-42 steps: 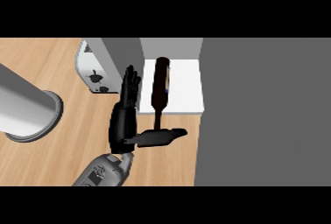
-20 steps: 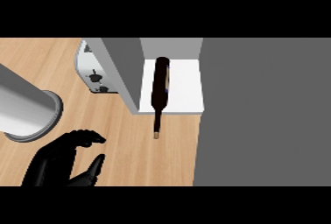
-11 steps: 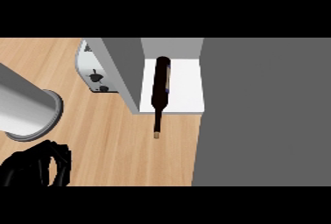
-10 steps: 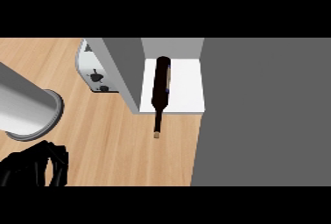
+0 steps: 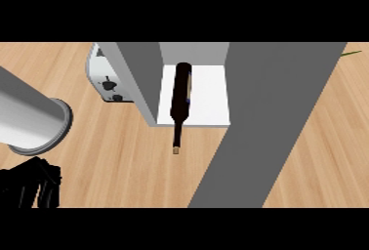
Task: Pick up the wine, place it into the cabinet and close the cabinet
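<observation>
The wine bottle point(image 5: 180, 97) lies on its side in the cabinet point(image 5: 205, 97), its neck poking out past the white shelf's front edge over the desk point(image 5: 122, 161). The grey cabinet door point(image 5: 274, 122) stands open beside it. My left robot hand point(image 5: 29, 188) hangs well below-left of the cabinet, fingers curled, grasping nothing.

I see the dark glass wine bottle point(image 5: 180, 97) lying on its side on the white floor of the grey open-fronted cabinet point(image 5: 209, 97). Its body rests inside; its slim neck and pale cork end stick out over the wooden bench point(image 5: 130, 161).
</observation>
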`<move>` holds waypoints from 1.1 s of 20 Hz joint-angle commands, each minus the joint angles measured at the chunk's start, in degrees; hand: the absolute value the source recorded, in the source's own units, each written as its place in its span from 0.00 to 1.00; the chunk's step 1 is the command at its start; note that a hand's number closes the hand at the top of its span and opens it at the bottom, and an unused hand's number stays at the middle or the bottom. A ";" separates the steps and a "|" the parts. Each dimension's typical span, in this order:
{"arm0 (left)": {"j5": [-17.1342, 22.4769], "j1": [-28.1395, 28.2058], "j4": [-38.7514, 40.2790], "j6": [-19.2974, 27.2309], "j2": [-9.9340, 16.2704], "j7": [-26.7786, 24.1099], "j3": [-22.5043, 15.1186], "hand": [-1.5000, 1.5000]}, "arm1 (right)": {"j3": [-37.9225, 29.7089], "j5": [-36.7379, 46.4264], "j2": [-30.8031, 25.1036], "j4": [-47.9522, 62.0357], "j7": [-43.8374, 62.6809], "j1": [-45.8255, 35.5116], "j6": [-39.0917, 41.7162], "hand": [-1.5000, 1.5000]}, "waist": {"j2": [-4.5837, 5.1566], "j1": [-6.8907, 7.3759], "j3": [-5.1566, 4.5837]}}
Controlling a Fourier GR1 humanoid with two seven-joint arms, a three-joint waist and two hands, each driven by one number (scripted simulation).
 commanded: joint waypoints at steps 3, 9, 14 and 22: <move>2.68 -2.35 0.26 -2.43 1.78 3.41 3.47 1.00 | 7.09 -3.10 8.06 -1.15 10.42 -15.41 -7.24 1.00 | -0.19 0.26 -0.11; 3.60 5.95 -1.91 -7.55 2.25 -0.02 6.42 1.00 | 10.03 -2.00 16.16 4.46 19.45 -30.17 -15.94 1.00 | -0.39 0.67 -0.11; 4.62 0.39 2.77 -9.31 1.47 1.91 9.07 1.00 | 10.24 -3.44 16.38 13.85 17.33 -44.07 -26.19 1.00 | -0.28 0.11 -0.08; 1.79 2.18 -1.69 -8.74 -1.81 5.05 7.93 1.00 | 9.39 -8.73 16.45 28.80 12.19 -58.21 -35.53 1.00 | -0.33 0.07 -0.03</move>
